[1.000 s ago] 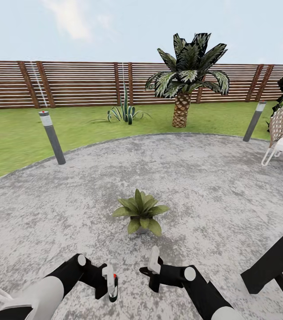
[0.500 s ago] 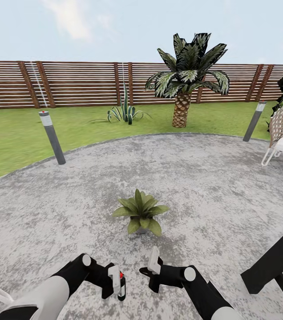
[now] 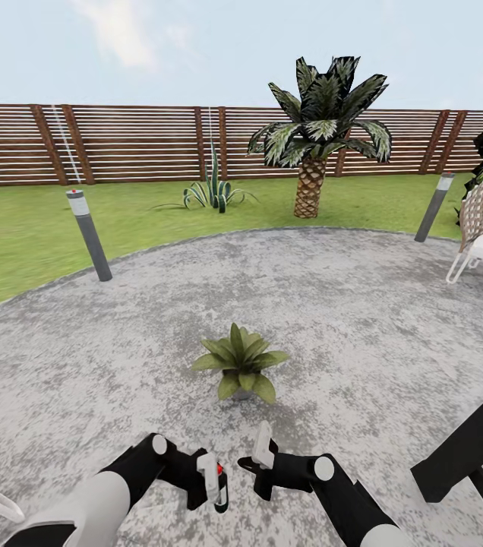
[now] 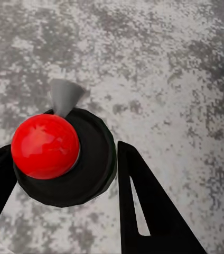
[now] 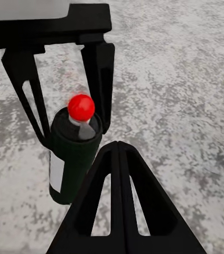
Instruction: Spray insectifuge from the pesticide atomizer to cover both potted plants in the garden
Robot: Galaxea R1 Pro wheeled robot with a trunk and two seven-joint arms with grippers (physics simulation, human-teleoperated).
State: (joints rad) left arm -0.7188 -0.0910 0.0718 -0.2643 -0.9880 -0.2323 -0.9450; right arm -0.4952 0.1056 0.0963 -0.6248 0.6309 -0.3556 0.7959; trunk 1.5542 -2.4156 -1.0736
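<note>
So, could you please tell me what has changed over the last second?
The left claw, shut on the slim dark spray bottle with the red knob, has carried it inward, toward the right claw and the low green-leaved plant in its small grey pot. The right claw, the plant and the round grey gravel patio stayed put.

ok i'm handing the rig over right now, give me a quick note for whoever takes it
Left gripper: shut on the pesticide atomizer, held upright with its red top up, low over the gravel patio.
Right gripper: holds nothing; it is shut. It sits beside the left one.
One potted plant stands on the patio just ahead of both grippers.
Done: atomizer picked up and brought to the plant.
Left: spray this plant until covered, then find and spray the second one. No spray visible on the leaves yet.
</note>
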